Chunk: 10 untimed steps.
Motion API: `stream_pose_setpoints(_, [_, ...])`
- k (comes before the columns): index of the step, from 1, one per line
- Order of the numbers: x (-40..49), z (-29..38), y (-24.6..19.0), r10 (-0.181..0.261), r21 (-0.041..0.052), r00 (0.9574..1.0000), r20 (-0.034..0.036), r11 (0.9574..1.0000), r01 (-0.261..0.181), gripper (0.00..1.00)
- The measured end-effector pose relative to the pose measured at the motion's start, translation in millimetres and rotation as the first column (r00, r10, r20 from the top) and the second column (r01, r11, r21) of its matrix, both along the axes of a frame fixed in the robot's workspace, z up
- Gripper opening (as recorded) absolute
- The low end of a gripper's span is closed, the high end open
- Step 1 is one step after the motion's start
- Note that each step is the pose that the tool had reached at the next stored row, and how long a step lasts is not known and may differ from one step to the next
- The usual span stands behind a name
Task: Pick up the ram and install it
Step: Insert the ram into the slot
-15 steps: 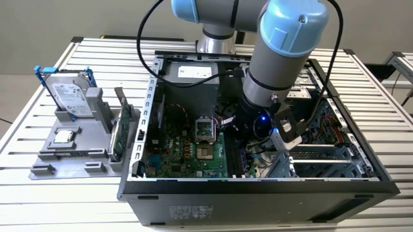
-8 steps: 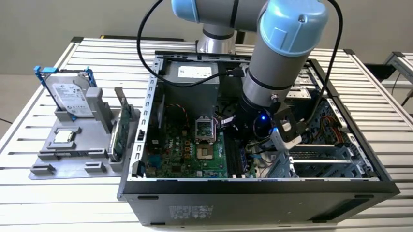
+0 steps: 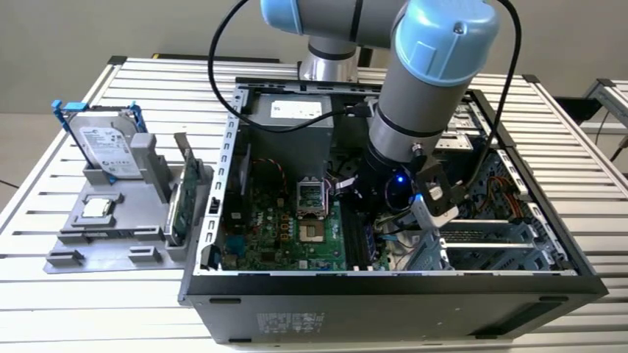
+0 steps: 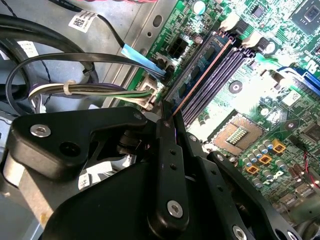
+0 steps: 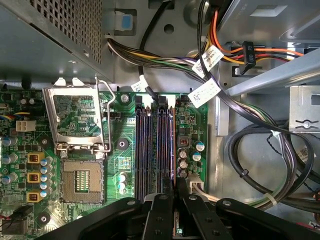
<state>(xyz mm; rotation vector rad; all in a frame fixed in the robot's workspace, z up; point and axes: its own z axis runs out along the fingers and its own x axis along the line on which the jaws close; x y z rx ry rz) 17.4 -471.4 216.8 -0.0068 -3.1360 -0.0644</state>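
1. The ram [image 4: 200,80] stands on edge in the outermost memory slot [image 4: 192,75] of the motherboard [image 4: 260,100], on the side toward the bundled cables; in the second wrist view its thin top edge runs as a coppery line along the slot, from the claw toward the white latches at the far end.
2. The claw [image 4: 167,122] is pressed together on the near end of the ram, its black fingers [image 4: 170,165] meeting over the stick's edge. In the first wrist view the same fingers [image 5: 162,215] converge at the near end of the slots.
3. Beside the occupied slot lie the other memory slots [image 5: 150,145], dark with bluish sides.
4. Farther across the board sits the open processor socket [image 5: 82,182], its metal retention frame [image 5: 80,117] tilted up.
5. In the exterior view the arm [image 3: 422,95] reaches down into the open computer case [image 3: 393,287], which rests on a slatted metal worktop [image 3: 79,309].
6. To the exterior view's left of the case, a grey holder [image 3: 108,235] carries a hard drive in a blue frame [image 3: 103,143] and an upright green card [image 3: 182,198].
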Motion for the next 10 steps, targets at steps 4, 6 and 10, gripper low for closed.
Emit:
stream_pose_setpoints(4, [-0.6,0.0,0.0,0.0,-0.0001,1.0,0.0,1.0,0.0,0.0])
stream_pose_setpoints(6, [-0.8,0.0,0.0,0.0,-0.0002,1.0,0.0,1.0,0.0,0.0])
stream_pose_setpoints(10, [-1.3,0.1,0.2,0.0,-0.0004,1.0,-0.0001,1.0,0.0,0.0])
